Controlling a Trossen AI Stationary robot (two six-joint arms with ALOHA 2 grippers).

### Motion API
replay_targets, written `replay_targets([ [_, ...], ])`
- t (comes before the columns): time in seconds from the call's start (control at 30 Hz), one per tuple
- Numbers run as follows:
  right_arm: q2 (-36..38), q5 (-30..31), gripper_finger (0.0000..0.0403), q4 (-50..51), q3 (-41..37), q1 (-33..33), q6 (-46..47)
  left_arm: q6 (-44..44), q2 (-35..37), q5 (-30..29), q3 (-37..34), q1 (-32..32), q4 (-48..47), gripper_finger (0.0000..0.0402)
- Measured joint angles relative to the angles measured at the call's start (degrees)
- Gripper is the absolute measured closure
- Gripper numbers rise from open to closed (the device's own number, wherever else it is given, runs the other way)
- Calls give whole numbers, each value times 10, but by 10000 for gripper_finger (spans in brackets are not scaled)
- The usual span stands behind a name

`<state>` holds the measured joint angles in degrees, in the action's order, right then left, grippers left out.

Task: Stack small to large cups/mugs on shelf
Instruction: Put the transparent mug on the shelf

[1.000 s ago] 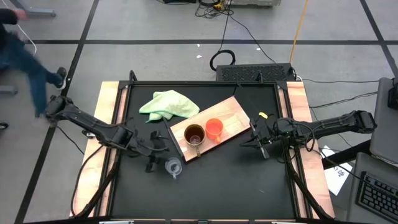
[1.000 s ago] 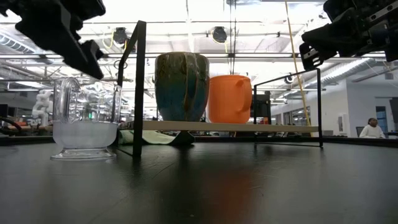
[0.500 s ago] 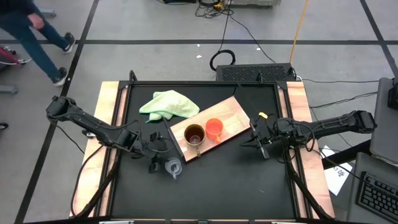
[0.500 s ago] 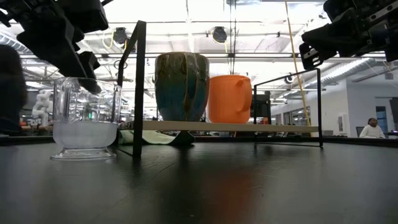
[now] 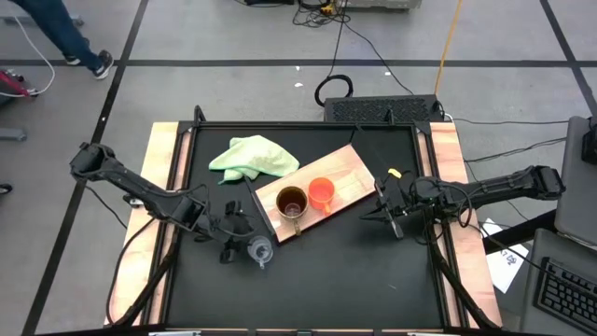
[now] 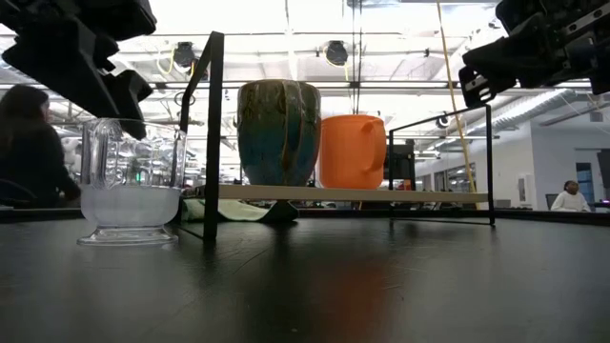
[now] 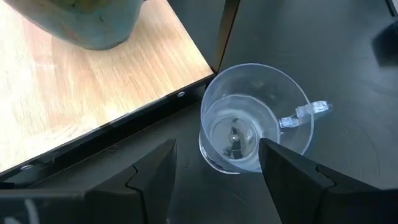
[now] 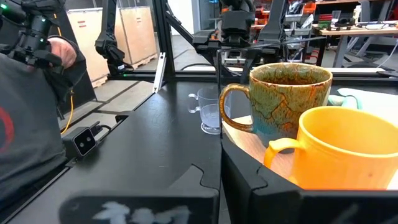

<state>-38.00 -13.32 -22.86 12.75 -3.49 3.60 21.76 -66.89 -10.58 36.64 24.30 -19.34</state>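
— being shown nearest: the small clear glass cup is standing upright on the black table, just off the shelf corner. the left gripper is being held spread wide just beside it, gripping nothing.

— being seen farther back: the blue-green and brown mug and the orange cup are sitting side by side on the shelf. the right gripper is being kept closed and empty, near the shelf's other end. a green cloth is lying beyond.
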Motion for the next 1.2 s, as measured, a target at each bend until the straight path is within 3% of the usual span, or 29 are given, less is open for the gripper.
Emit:
replay_targets([
  [0.33, 0, 0, 403, 9, 0, 0, -2, 38, -34, -10, 0, 5, 65, 172],
  [1.2, 0, 0, 403, 9, 0, 0, -2, 24, -68, -30, 0, 5, 59, 172],
])
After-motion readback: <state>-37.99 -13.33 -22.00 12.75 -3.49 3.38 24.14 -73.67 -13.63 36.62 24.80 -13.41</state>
